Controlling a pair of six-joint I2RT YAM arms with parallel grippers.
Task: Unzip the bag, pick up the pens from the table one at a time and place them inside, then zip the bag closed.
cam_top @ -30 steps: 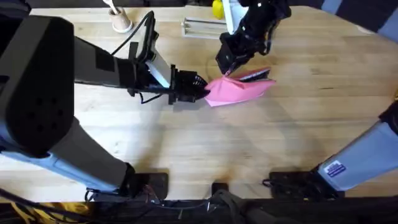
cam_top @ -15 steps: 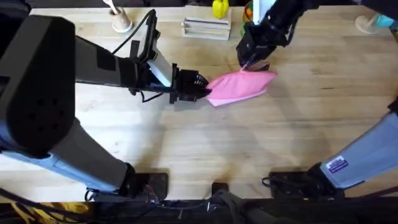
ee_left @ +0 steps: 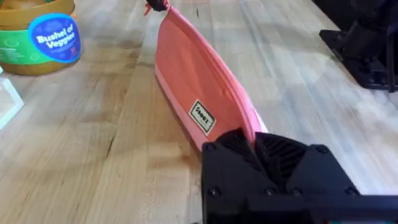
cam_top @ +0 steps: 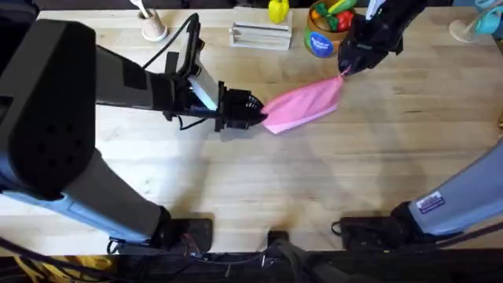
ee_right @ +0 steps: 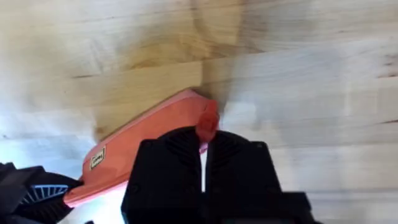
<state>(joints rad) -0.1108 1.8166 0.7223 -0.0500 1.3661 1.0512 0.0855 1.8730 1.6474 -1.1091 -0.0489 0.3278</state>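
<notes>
1. Leftmost, the left gripper [cam_top: 258,119] has its jaws clamped on the near end of the bag [cam_top: 302,106], holding it above the desk [cam_top: 259,196].
2. Mid-desk, the bag is stretched slantwise between the two arms. Its top edge reads as one closed seam in the left wrist view; no gap or lining shows there.
3. At the far end, the right gripper [cam_top: 346,70] has its jaws together on the zipper pull [ee_right: 207,123], a small red tab at the bag's tip.
4. Judgement: the task looks near its finish. No pens lie loose on the desk, and the zip appears drawn to its end. Whether pens are inside cannot be seen. Left to do: release the pull and let go of both ends.
5. Writing: a small white tag [ee_left: 203,116] sewn on the bag's side carries a short word, possibly "sweet", too small to be sure. Behind the bag a round tub [ee_left: 38,42] has a blue label reading "Bushel of Veggies".
</notes>
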